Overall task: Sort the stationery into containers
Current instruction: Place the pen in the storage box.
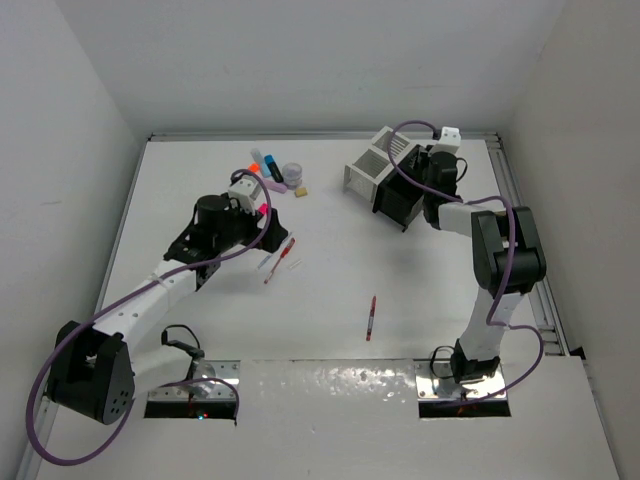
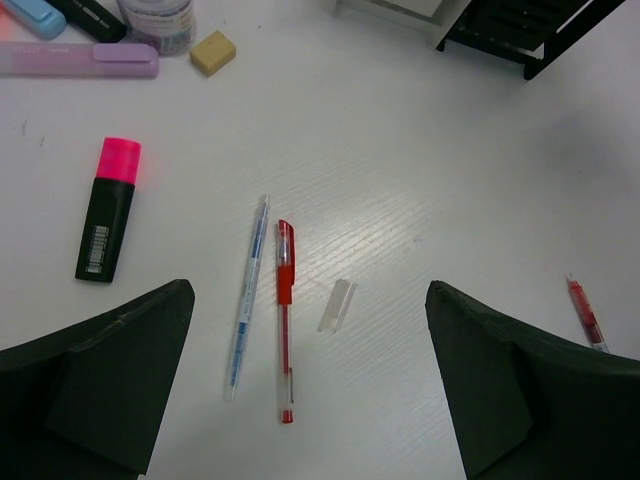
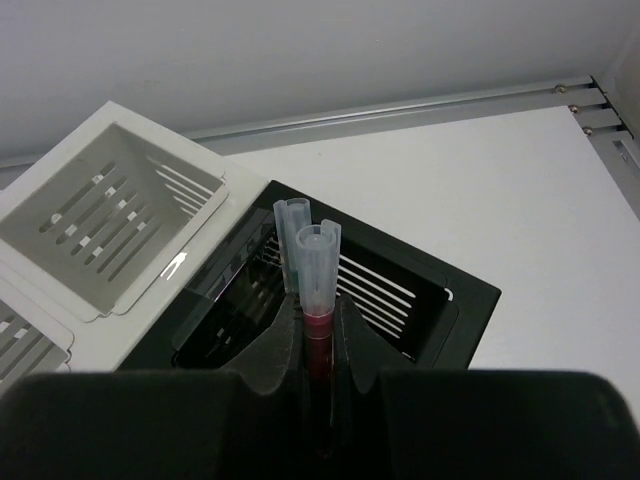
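While my left gripper hangs spread wide above the clear pen and red pen on the tabletop, touching neither, I'd centre on one barrel before closing | right gripper clamped on a capped red pen, upright over the black box beside the white box | lower it inside the rim, then release.

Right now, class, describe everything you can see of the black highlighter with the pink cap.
The black highlighter is stubby, plastic-looking, with a bright pink cap at its far end and a white barcode label on the barrel. Capped, it lies flat on the white table, touching nothing, left of the clear pen in the left wrist view.
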`<move>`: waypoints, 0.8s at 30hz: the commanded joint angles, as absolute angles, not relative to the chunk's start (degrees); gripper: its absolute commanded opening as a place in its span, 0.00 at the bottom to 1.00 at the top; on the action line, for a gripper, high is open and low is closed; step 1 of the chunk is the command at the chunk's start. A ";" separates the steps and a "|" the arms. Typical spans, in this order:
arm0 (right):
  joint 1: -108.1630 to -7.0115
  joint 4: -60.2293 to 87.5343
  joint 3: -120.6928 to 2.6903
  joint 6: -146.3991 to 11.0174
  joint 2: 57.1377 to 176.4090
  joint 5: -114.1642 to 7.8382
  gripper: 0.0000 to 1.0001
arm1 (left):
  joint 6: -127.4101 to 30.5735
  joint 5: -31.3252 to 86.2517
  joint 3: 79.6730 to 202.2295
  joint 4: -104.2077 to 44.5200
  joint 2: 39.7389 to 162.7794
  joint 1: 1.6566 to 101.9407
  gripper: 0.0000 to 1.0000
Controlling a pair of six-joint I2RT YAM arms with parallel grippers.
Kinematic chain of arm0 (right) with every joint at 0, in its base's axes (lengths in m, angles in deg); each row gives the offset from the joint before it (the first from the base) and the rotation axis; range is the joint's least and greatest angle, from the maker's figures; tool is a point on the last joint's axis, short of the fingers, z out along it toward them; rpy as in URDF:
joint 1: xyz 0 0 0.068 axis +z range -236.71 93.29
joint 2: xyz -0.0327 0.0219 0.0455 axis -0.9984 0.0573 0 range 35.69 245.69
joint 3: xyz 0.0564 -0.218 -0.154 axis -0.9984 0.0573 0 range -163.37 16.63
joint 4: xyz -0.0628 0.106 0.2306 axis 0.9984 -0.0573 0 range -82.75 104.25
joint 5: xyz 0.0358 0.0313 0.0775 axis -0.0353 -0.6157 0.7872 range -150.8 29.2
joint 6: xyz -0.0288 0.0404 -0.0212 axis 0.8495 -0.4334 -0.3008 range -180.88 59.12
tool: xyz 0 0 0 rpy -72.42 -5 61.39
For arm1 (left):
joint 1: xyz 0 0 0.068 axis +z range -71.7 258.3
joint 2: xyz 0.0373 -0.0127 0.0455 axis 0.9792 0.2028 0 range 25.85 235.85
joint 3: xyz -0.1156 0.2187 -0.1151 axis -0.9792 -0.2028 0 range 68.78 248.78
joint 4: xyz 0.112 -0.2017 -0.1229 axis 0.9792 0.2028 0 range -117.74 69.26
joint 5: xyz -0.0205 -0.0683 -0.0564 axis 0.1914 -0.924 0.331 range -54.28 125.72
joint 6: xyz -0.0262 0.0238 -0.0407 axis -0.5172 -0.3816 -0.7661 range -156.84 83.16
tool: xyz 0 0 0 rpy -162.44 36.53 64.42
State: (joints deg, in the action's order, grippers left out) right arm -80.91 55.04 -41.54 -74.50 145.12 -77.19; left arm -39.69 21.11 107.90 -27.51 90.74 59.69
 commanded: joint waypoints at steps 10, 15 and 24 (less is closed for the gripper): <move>-81.53 52.30 -44.45 -78.01 146.35 -76.27 0.28 | -38.69 19.99 107.81 -30.82 89.75 61.25 1.00; -81.53 51.78 -43.66 -78.54 145.29 -76.10 0.38 | -37.54 19.99 107.89 -32.48 89.84 61.86 1.00; -81.44 50.02 -41.99 -78.46 138.27 -72.68 0.53 | -37.10 18.32 107.37 -34.16 90.10 62.57 1.00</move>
State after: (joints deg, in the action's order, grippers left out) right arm -81.02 50.98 -42.02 -77.74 143.02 -75.28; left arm -38.14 19.89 107.68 -30.96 90.74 61.81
